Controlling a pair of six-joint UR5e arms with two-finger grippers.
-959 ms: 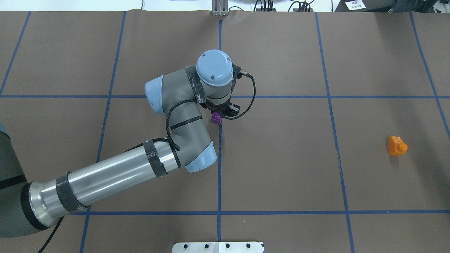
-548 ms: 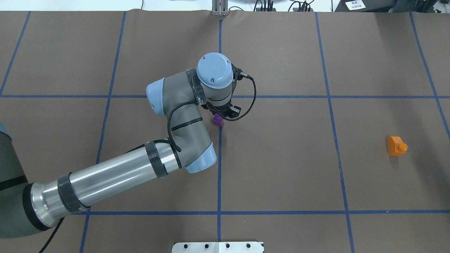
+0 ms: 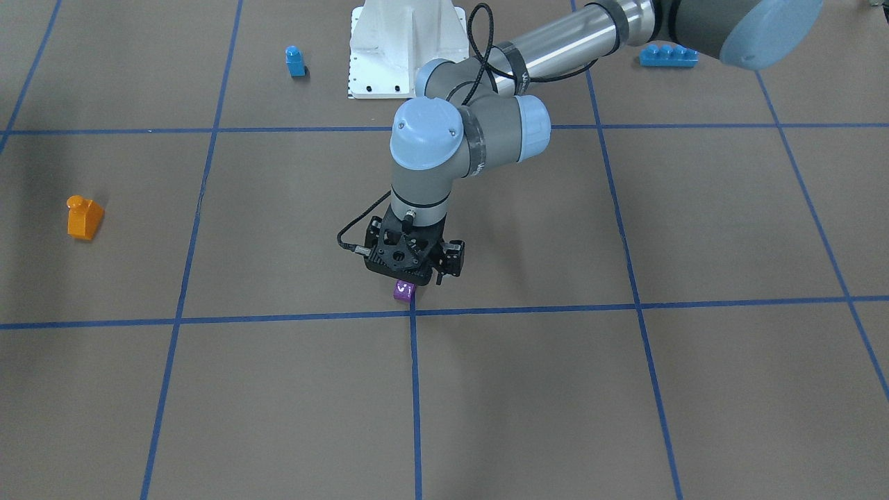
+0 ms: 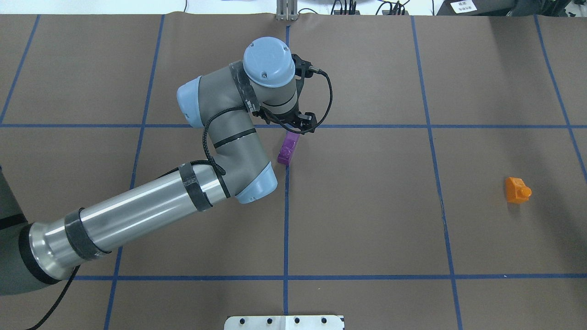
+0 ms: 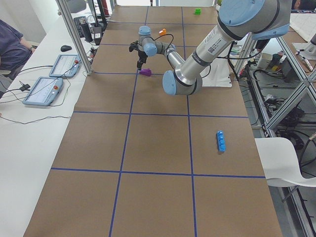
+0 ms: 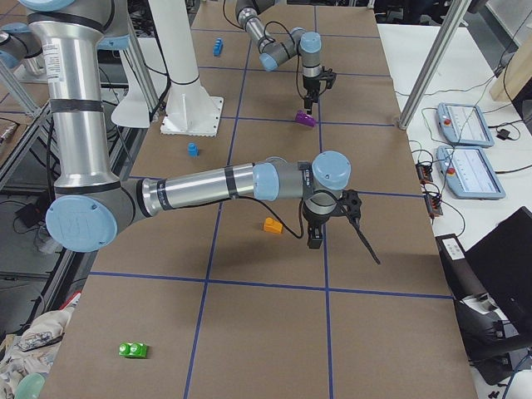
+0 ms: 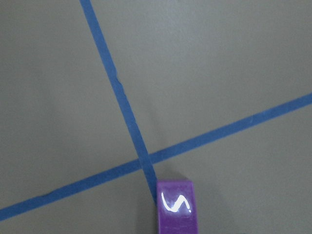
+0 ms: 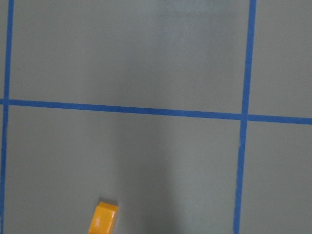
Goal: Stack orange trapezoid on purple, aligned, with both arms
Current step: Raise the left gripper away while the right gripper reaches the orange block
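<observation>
The purple brick (image 4: 287, 150) lies on the table beside a crossing of blue tape lines; it also shows in the front view (image 3: 403, 291) and at the bottom of the left wrist view (image 7: 178, 207). My left gripper (image 3: 411, 276) hangs just above it and holds nothing; its jaws are mostly hidden under its black body (image 4: 299, 124). The orange trapezoid (image 4: 517, 189) sits alone at the far right, also in the front view (image 3: 84, 219) and low in the right wrist view (image 8: 105, 219). My right gripper (image 6: 315, 238) hangs above the table near it; I cannot tell whether it is open or closed.
The white pedestal base (image 3: 406, 48) stands at the robot's edge. A small blue brick (image 3: 295, 61) and a long blue brick (image 3: 668, 55) lie beside it. A green brick (image 6: 131, 350) lies near the table's right end. Operator tablets (image 5: 47, 90) sit past the far edge.
My left gripper has let go of the purple brick and risen off it, away from the robot. The brick stays on the table, more of it showing. The orange trapezoid has not moved.
</observation>
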